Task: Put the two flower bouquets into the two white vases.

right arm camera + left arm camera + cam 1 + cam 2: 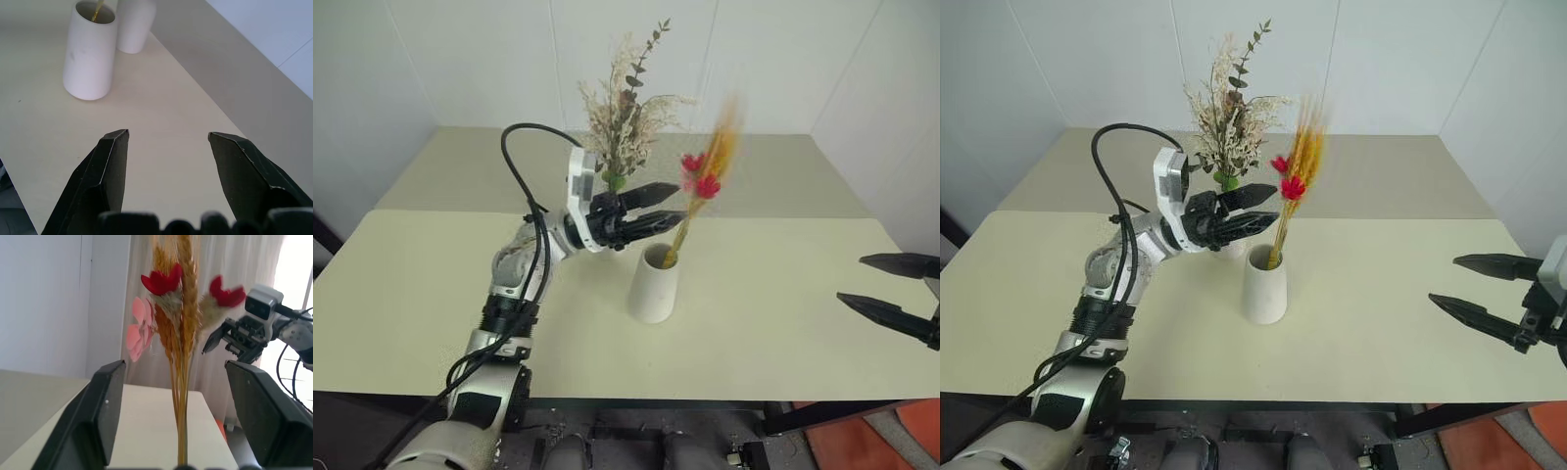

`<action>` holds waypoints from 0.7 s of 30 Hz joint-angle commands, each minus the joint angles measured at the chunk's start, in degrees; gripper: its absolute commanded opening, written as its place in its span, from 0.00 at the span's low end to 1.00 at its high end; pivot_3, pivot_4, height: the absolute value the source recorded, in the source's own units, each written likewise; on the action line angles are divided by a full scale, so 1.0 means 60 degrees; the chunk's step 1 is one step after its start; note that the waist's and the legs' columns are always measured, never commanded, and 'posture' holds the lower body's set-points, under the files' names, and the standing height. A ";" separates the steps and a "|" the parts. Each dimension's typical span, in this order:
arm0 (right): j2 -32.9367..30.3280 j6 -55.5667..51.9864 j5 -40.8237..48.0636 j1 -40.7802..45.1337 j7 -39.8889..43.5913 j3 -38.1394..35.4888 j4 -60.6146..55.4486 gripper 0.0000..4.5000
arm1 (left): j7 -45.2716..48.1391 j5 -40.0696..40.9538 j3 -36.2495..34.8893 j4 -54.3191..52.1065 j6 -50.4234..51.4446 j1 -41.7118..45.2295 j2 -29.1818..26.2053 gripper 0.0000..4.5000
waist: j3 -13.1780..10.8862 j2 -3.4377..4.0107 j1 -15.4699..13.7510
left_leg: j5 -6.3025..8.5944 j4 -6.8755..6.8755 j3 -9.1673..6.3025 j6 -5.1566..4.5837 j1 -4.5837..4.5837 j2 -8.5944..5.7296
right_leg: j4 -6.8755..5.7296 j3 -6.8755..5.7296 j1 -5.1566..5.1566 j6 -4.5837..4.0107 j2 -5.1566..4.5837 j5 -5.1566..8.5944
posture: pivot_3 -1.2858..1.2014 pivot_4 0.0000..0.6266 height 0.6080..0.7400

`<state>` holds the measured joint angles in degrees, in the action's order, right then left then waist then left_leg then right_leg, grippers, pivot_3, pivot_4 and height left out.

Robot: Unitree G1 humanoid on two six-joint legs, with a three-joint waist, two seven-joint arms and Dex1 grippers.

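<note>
The slim bundle of yellow stalks with red tips (705, 176) stands in the wide-mouthed white cone vase (653, 284) at the table's middle, leaning right. My left gripper (679, 203) is open around the stalks just above the vase mouth; in the left wrist view the stalks (182, 396) rise between its fingers (105, 406) without touching them. Behind it stands the bushy dried bunch (625, 117). Its bottle-shaped vase (134, 24) sits just behind the cone vase (90, 54). My right gripper (851, 279) hovers open and empty over the table's right edge.
The pale table (783, 323) stretches wide on both sides of the vases, with a second table surface (783, 176) behind it up to the white walls. Its front edge runs near my body.
</note>
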<state>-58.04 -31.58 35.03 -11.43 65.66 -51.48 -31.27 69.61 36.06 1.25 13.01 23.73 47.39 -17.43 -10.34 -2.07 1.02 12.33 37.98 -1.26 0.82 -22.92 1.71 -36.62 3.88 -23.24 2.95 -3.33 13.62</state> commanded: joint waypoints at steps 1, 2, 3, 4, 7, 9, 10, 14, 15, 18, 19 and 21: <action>-0.0213 0.0171 0.0024 0.0248 -0.0109 0.0058 0.0066 0.70 | 0.0238 -0.0531 0.0108 -0.0493 -0.0266 -0.0328 -0.0688 0.99 | 0.0000 0.0000 0.0001 | 0.0000 -0.0001 0.0001 0.0000 0.0001 0.0000 | 0.0000 0.0001 0.0000 0.0000 0.0000 0.0000 | 0.52 0.24 1.00; -0.0221 0.0168 0.0037 0.0302 -0.0131 0.0116 0.0092 0.70 | 0.0198 -0.0533 -0.0053 -0.0533 -0.0237 -0.0459 -0.0912 0.99 | -0.0001 0.0002 0.0006 | 0.0000 -0.0001 0.0001 0.0000 0.0000 0.0001 | 0.0000 0.0001 0.0000 -0.0001 0.0000 0.0000 | 0.52 0.24 1.00; -0.0225 0.0178 0.0025 0.0359 -0.0157 0.0188 0.0125 0.70 | 0.0128 -0.0497 -0.0291 -0.0582 -0.0239 -0.0599 -0.1121 0.99 | -0.0001 0.0002 0.0004 | 0.0000 -0.0002 0.0001 0.0000 0.0001 0.0002 | 0.0000 0.0001 -0.0001 -0.0001 0.0000 0.0001 | 0.52 0.24 1.00; -0.0224 0.0189 0.0000 0.0408 -0.0167 0.0245 0.0160 0.70 | 0.0043 -0.0443 -0.0490 -0.0652 -0.0237 -0.0705 -0.1284 0.99 | -0.0001 0.0002 0.0003 | 0.0000 -0.0003 0.0001 0.0000 0.0001 0.0003 | 0.0000 0.0000 -0.0001 -0.0003 0.0000 0.0001 | 0.52 0.24 1.00; -0.0236 0.0239 -0.0084 0.0562 -0.0252 0.0433 0.0300 0.70 | -0.0284 -0.0012 -0.1321 -0.1121 -0.0027 -0.0960 -0.1811 0.99 | -0.0002 0.0000 -0.0020 | 0.0000 -0.0004 0.0000 0.0000 -0.0001 0.0009 | 0.0000 -0.0002 -0.0003 -0.0004 0.0001 0.0001 | 0.52 0.24 1.00; -0.0276 0.0308 -0.0156 0.0624 -0.0238 0.0547 0.0461 0.70 | -0.0483 0.0233 -0.1878 -0.1584 0.0162 -0.1195 -0.2259 0.99 | -0.0002 0.0001 -0.0027 | 0.0000 -0.0004 0.0001 0.0000 -0.0004 0.0008 | 0.0002 -0.0003 -0.0005 -0.0004 -0.0001 0.0001 | 0.52 0.24 1.00; -0.0292 0.0333 -0.0190 0.0642 -0.0210 0.0586 0.0522 0.70 | -0.0550 0.0284 -0.2030 -0.1757 0.0217 -0.1297 -0.2428 0.99 | -0.0002 0.0002 -0.0027 | 0.0000 -0.0004 0.0001 0.0000 -0.0006 0.0009 | 0.0002 -0.0003 -0.0006 -0.0004 -0.0001 0.0001 | 0.52 0.24 1.00; -0.0400 0.0455 -0.0277 0.0844 -0.0124 0.0826 0.0945 0.70 | 0.0209 -0.0197 -0.2326 -0.2815 0.0023 -0.2476 -0.4234 0.99 | -0.0002 0.0005 0.0020 | 0.0001 -0.0019 0.0009 0.0000 0.0003 0.0014 | 0.0004 0.0000 -0.0008 -0.0009 -0.0001 0.0004 | 0.52 0.24 1.00; -0.0425 0.0503 -0.0322 0.0906 -0.0143 0.0920 0.1043 0.70 | 0.0375 -0.0279 -0.2407 -0.2994 -0.0025 -0.2756 -0.4674 0.99 | -0.0003 0.0005 0.0032 | 0.0001 -0.0025 0.0012 0.0001 0.0011 0.0016 | 0.0004 0.0003 -0.0004 -0.0013 -0.0001 0.0007 | 0.52 0.24 1.00; -0.0553 0.0566 -0.0609 0.1163 -0.0362 0.1292 0.1369 0.70 | 0.0771 -0.0251 -0.2769 -0.3389 -0.0046 -0.3440 -0.5701 0.99 | -0.0005 0.0008 0.0016 | 0.0001 -0.0025 0.0015 0.0001 0.0017 0.0021 | -0.0003 0.0002 -0.0008 -0.0022 0.0001 0.0013 | 0.52 0.24 1.00; -0.0604 0.0613 -0.0690 0.1235 -0.0355 0.1412 0.1487 0.70 | 0.1026 -0.0163 -0.3012 -0.3508 -0.0011 -0.3717 -0.6070 0.99 | -0.0005 0.0007 0.0008 | 0.0001 -0.0025 0.0018 0.0001 0.0017 0.0022 | -0.0001 0.0002 -0.0009 -0.0026 0.0001 0.0016 | 0.52 0.24 1.00; -0.0785 0.0580 -0.0701 0.1258 -0.0094 0.1570 0.1714 0.78 | 0.1445 0.0069 -0.3496 -0.3667 0.0248 -0.4191 -0.6767 1.00 | -0.0007 0.0009 0.0001 | 0.0001 -0.0025 0.0020 0.0001 0.0013 0.0026 | 0.0002 0.0001 -0.0013 -0.0031 0.0001 0.0022 | 0.52 0.24 1.00</action>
<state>-61.45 -29.17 31.38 -4.53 64.41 -41.47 -21.53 76.27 34.59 -15.94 -6.87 24.64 22.50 -55.87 -10.38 -2.01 1.02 12.34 37.82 -1.11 0.83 -22.85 1.88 -36.61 3.88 -23.34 2.75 -3.33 13.78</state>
